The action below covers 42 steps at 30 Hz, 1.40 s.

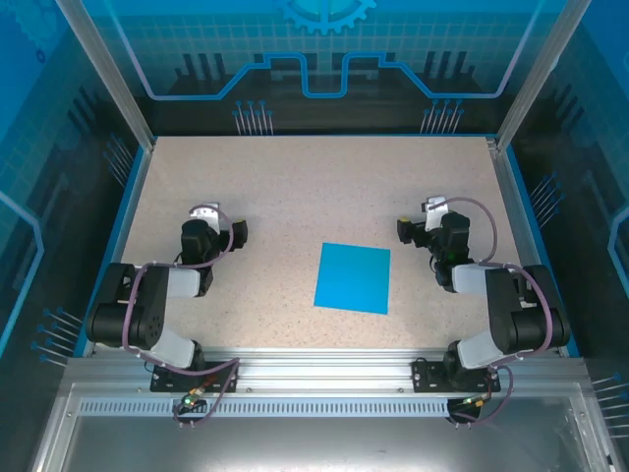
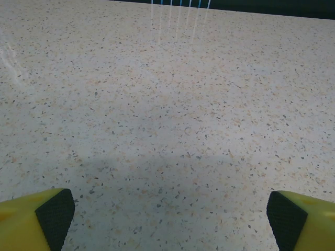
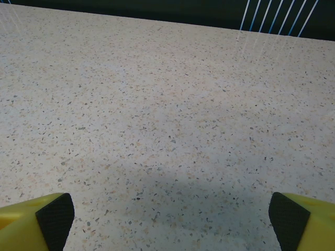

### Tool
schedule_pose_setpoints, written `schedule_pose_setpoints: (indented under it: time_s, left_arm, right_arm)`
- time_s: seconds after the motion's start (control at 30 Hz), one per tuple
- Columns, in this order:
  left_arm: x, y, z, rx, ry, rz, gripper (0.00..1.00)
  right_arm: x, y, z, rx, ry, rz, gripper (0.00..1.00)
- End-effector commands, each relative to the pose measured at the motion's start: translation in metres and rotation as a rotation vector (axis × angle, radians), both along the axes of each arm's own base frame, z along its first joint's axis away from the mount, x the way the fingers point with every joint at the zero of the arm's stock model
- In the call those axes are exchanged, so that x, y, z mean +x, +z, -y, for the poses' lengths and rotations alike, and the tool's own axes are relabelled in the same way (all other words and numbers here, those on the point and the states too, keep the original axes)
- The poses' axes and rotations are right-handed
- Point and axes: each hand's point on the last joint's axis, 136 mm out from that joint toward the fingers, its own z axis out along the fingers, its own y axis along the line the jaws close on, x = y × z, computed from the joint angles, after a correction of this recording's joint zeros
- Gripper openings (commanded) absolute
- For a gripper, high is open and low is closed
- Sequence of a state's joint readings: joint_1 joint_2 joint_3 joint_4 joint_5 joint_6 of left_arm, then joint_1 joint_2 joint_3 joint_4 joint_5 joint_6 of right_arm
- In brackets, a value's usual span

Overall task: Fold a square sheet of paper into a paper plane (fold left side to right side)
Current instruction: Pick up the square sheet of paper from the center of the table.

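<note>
The square sheet of paper (image 1: 353, 277), bright blue, lies flat on the speckled table (image 1: 295, 187), slightly right of centre near the front. No fold shows in it. A paper plane is out of view. My left gripper (image 1: 220, 221) hovers well to the left of the sheet, and my right gripper (image 1: 421, 222) sits just past its upper right corner. In the left wrist view the gripper (image 2: 170, 219) is open, with yellow fingers (image 2: 26, 222) wide apart over bare tabletop. The right gripper (image 3: 172, 219) is equally open, black pads (image 3: 55, 217) at the frame corners and nothing between them.
Blue-edged walls (image 1: 128, 197) and metal posts enclose the table on the left, right and back. A slotted metal rail (image 1: 314, 372) carries both arm bases along the near edge. Bare tabletop stretches behind the sheet and between the two arms.
</note>
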<state>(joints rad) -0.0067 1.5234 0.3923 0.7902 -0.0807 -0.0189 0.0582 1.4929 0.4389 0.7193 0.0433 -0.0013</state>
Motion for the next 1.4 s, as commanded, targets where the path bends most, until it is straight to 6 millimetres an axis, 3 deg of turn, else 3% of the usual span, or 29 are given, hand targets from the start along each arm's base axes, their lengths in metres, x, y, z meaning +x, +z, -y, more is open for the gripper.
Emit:
schedule_pose_setpoints:
  time_s: [0.0, 0.53, 0.67, 0.73, 0.83, 0.93, 1.03, 1.2, 1.37]
  left_arm:
    - [0.007, 0.012, 0.003, 0.009, -0.026, 0.03, 0.99]
    - [0.007, 0.012, 0.002, 0.009, -0.017, 0.031, 0.99]
    - [-0.001, 0.043, -0.012, -0.014, 0.082, -0.042, 0.98]
    - [-0.01, 0.062, -0.005, -0.072, 0.067, -0.031, 0.99]
    - [-0.024, 0.077, 0.021, -0.184, -0.003, -0.053, 0.98]
    - [-0.042, 0.076, 0.058, -0.234, -0.084, -0.139, 0.99]
    - [-0.062, 0.073, 0.099, -0.313, -0.183, -0.213, 0.99]
    - [-0.104, 0.054, 0.179, -0.432, -0.384, -0.405, 0.98]
    - [-0.14, 0.02, 0.247, -0.454, -0.533, -0.601, 0.98]
  right_arm:
    - [0.001, 0.0, 0.0, -0.006, 0.009, 0.015, 1.0]
    - [0.0, 0.001, 0.003, 0.026, 0.023, 0.015, 0.99]
    - [0.002, 0.009, 0.014, 0.035, -0.043, -0.002, 1.0]
    - [0.002, 0.017, 0.02, 0.034, -0.081, -0.042, 1.0]
    - [-0.006, 0.023, 0.028, 0.036, -0.135, -0.196, 0.99]
    - [-0.018, 0.021, 0.029, 0.1, -0.193, -0.334, 0.99]
    - [-0.031, 0.013, 0.012, 0.19, -0.163, -0.491, 1.0]
    - [-0.059, -0.005, -0.021, 0.337, -0.12, -0.697, 1.0]
    - [-0.084, -0.024, -0.042, 0.334, -0.117, -0.814, 0.99]
